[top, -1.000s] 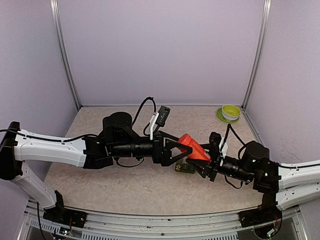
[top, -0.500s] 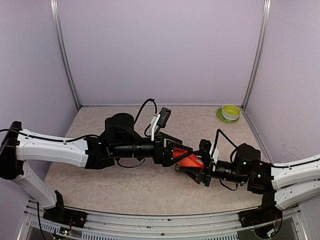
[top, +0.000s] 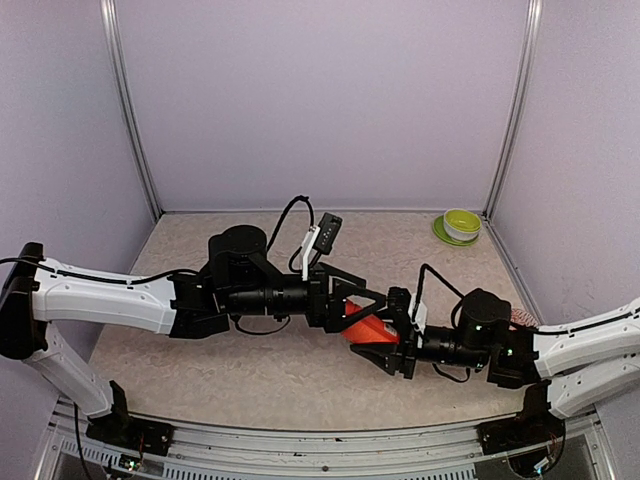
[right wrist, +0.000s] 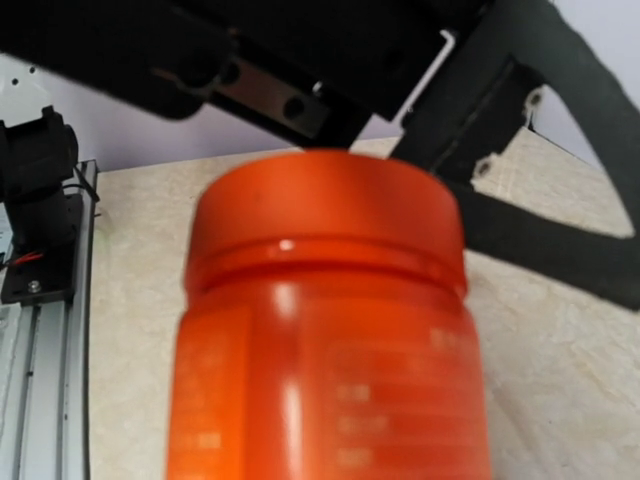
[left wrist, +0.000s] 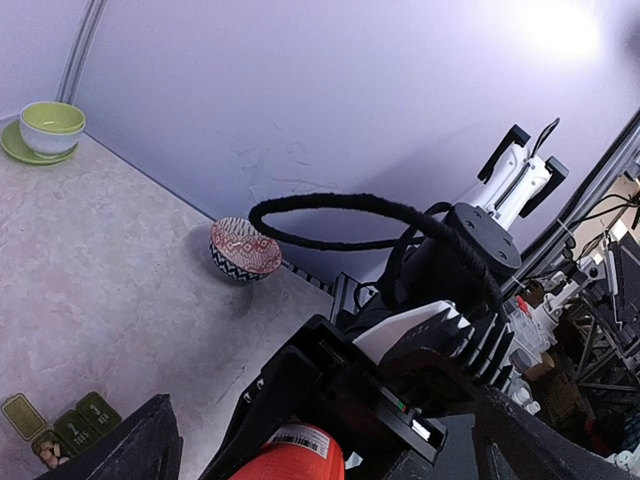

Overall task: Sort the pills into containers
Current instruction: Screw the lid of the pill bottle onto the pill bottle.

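the containers are a short strip of small dark-green squares joined in a row. they lie flat on the speckled desk at the 8 o'clock corner of the left wrist view. one square looks paler olive. a few pale pills show at the strip's near end, but i cannot tell whether a lid is up. only this view shows the strip; in the top view the arms cover that spot.

the top view gives the meeting of the arms at desk centre. the left gripper is released, its jaws spread wide on either side of the red-orange bottle. the right gripper comes in from 4 o'clock and is grasping that bottle. the right wrist view has the bottle's smooth cap and blurred label at its centre, the rail sharp at the left edge.

a green bowl on a saucer sits at 2 o'clock of the desk. the left wrist view alone shows a patterned bowl clearly.
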